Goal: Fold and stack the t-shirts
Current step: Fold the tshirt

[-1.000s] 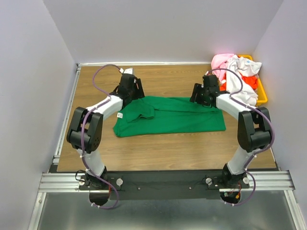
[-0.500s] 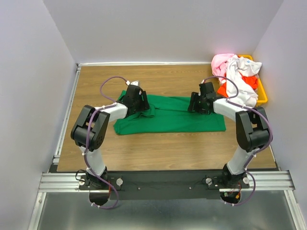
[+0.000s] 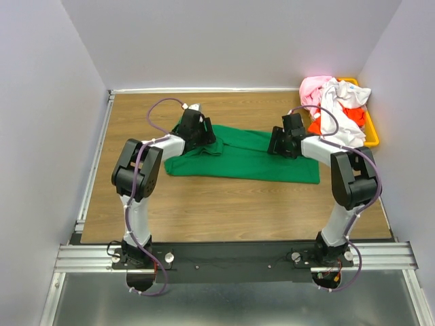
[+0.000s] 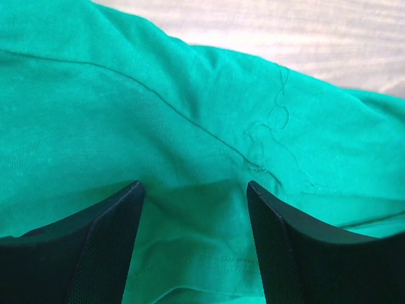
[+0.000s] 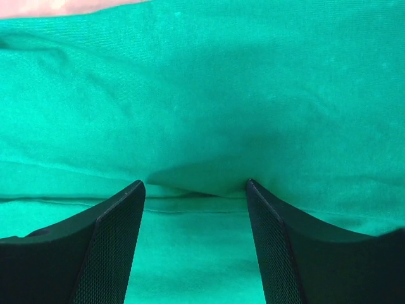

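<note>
A bright green t-shirt [image 3: 245, 159] lies spread on the wooden table, its left part bunched. My left gripper [image 3: 195, 130] rests on the shirt's far left part. In the left wrist view this gripper [image 4: 193, 187] is open, its fingers [image 4: 107, 247] pressed on green cloth [image 4: 190, 95] with a hem between them. My right gripper [image 3: 282, 142] sits on the shirt's far right part. In the right wrist view it [image 5: 195, 183] is open over a fold of the cloth [image 5: 202, 82]. Pink [image 3: 314, 87], white [image 3: 336, 102] and orange-red [image 3: 353, 117] shirts lie heaped at the back right.
A yellow-orange bin [image 3: 371, 129] at the back right holds the heap of shirts. Grey walls close in the table on three sides. A metal rail [image 3: 231, 257] with both arm bases runs along the near edge.
My left gripper moved onto the shirt's left part and pushed it farther back; the white neck label no longer shows. My right gripper shifted slightly toward me on the shirt.
</note>
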Robot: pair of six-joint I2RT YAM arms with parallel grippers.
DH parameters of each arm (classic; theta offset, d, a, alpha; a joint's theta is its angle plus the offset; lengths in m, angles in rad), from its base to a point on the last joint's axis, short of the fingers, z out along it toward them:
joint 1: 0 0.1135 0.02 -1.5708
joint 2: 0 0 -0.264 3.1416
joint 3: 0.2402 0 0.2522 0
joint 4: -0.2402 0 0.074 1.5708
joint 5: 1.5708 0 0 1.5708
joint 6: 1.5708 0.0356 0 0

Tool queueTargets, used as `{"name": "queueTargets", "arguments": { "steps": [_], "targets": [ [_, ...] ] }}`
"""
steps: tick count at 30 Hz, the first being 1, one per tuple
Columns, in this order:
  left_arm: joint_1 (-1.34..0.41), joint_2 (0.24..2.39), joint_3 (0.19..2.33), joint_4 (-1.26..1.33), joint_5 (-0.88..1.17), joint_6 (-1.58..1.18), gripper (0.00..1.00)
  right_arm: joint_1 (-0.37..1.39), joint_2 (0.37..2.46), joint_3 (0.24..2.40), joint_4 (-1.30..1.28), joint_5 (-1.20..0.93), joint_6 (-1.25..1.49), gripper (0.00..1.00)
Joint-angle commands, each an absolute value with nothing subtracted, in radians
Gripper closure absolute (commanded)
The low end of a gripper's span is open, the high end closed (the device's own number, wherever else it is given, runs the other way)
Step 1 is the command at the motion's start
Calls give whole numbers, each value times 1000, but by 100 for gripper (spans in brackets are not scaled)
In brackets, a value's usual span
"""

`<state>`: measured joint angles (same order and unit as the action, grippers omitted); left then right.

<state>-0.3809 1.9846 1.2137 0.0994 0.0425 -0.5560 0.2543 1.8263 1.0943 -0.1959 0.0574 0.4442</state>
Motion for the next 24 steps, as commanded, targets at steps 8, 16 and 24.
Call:
{"name": "queueTargets", "arguments": {
  "steps": [8, 16, 24],
  "targets": [
    [-367, 2071, 1472, -32, 42, -456, 25, 219, 1921, 1193, -262, 97, 430, 27],
    [-361, 1734, 1310, -101, -158, -434, 22, 218, 1873, 1207, -268, 35, 407, 27],
    [-359, 1447, 876, -208, -302, -546, 23, 222, 1758, 1143, -268, -32, 403, 28]
  ]
}}
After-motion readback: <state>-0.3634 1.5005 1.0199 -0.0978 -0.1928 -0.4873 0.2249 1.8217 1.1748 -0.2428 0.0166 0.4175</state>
